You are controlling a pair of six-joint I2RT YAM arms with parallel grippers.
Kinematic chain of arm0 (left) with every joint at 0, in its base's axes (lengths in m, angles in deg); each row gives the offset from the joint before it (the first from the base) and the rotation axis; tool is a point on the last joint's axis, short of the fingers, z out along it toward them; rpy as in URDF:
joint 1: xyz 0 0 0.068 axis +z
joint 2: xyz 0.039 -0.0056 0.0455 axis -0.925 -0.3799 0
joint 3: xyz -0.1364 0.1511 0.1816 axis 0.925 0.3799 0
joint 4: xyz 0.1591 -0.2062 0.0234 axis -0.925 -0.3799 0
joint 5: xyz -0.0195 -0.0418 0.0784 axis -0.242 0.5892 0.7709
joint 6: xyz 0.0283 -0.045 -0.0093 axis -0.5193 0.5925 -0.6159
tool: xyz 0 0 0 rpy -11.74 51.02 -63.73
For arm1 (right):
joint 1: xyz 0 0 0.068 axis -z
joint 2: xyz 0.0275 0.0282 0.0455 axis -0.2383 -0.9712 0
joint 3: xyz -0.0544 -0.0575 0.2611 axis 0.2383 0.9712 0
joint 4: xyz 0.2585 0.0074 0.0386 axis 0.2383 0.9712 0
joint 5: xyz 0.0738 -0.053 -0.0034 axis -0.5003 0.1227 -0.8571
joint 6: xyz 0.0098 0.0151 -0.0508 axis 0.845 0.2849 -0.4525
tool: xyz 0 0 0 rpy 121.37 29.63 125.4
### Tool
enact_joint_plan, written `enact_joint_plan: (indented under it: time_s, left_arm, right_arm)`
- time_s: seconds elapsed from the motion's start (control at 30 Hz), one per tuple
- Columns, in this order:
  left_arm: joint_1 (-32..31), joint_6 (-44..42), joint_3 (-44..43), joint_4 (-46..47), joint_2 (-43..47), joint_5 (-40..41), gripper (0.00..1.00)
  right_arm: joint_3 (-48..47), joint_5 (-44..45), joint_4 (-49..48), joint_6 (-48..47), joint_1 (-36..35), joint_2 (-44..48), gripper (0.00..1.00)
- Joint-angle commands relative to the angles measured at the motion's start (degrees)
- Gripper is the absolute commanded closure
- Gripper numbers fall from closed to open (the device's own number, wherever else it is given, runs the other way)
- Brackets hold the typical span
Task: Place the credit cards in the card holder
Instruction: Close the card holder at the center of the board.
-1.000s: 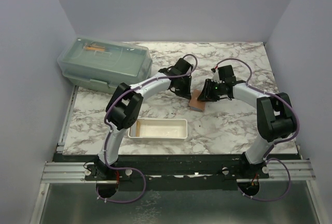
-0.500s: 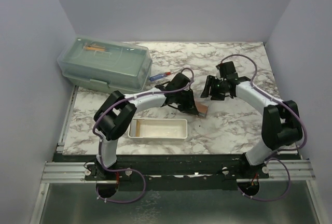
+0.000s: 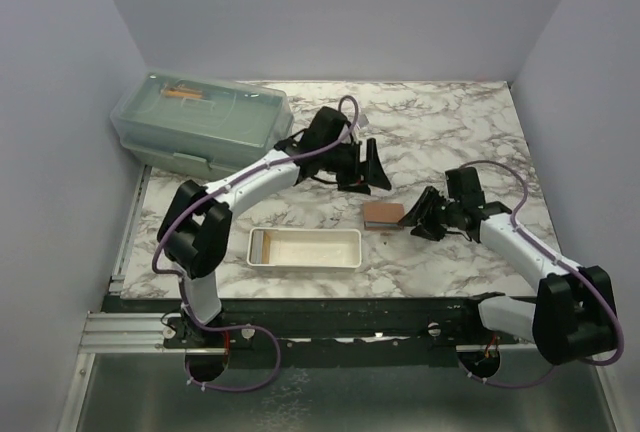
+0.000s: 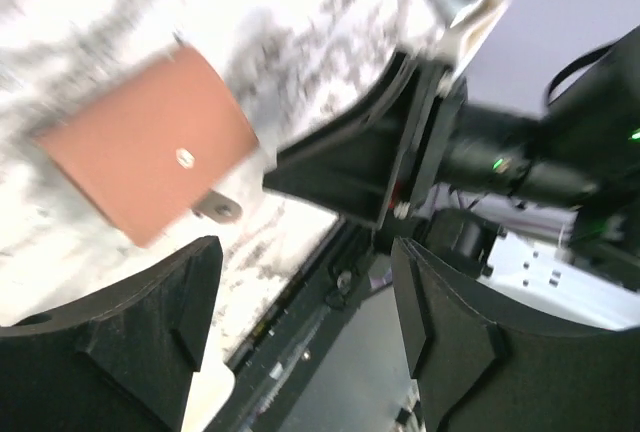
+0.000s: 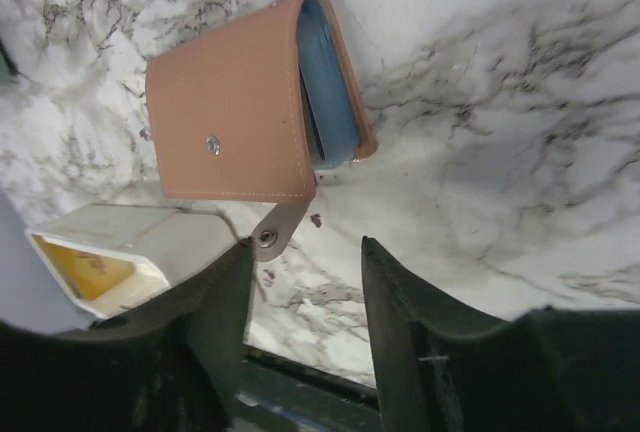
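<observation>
The tan-brown card holder (image 3: pixel 383 214) lies flat on the marble table, folded over, with its snap strap hanging loose. In the right wrist view the card holder (image 5: pixel 235 112) shows the blue credit cards (image 5: pixel 326 82) tucked inside its open edge. My left gripper (image 3: pixel 368 170) hovers open just beyond the holder, holding nothing; in its own view the left gripper (image 4: pixel 305 282) is empty and the card holder (image 4: pixel 140 152) lies ahead of it. My right gripper (image 3: pixel 418 214) stands open just right of the holder. Close up, the right gripper (image 5: pixel 305 252) is empty, the strap's snap (image 5: pixel 266 237) beside its left finger.
A long white tray (image 3: pixel 305 249) sits just near-left of the holder, something yellow at its left end. A translucent green lidded box (image 3: pixel 200 124) stands at the back left. The table's front edge and black rail run in front of the right gripper.
My left gripper opened, let go of the card holder and drew back away from it. The right arm swung toward the near side and now sits low beside the holder's right.
</observation>
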Motion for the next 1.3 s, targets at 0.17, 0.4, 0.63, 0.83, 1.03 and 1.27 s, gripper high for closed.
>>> enact_joint_plan:
  time_s: [0.17,0.4,0.63,0.83,1.03,1.27]
  left_arm:
    - [4.6,-8.3,-12.7,-8.5,-13.8,5.1,0.27]
    - [3.6,-10.7,-13.9,-6.5,-21.4,6.3,0.31]
    - [3.4,-5.7,-0.4,-1.0,-15.3,7.5,0.43]
    - [4.7,-3.8,7.3,0.3,-5.8,9.0,0.34]
    - [8.7,-3.2,1.9,-0.6,-5.7,3.5,0.38]
    - [9.8,-0.9,-11.2,-0.5,-16.5,-3.1,0.79]
  right_arm:
    - [7.0,-9.7,-16.9,7.1,-0.2,-6.0,0.59]
    - [-0.1,0.3,-16.9,-4.4,-0.1,-17.0,0.64]
    - [-17.9,-1.8,-10.5,-20.6,-1.8,-28.7,0.63]
    - [-24.5,10.8,5.2,-18.5,-1.9,-27.2,0.45]
    - [-23.4,4.7,2.5,-19.5,-1.0,-25.2,0.43]
    - [-23.4,0.9,-1.3,-19.6,-0.4,-27.4,0.79]
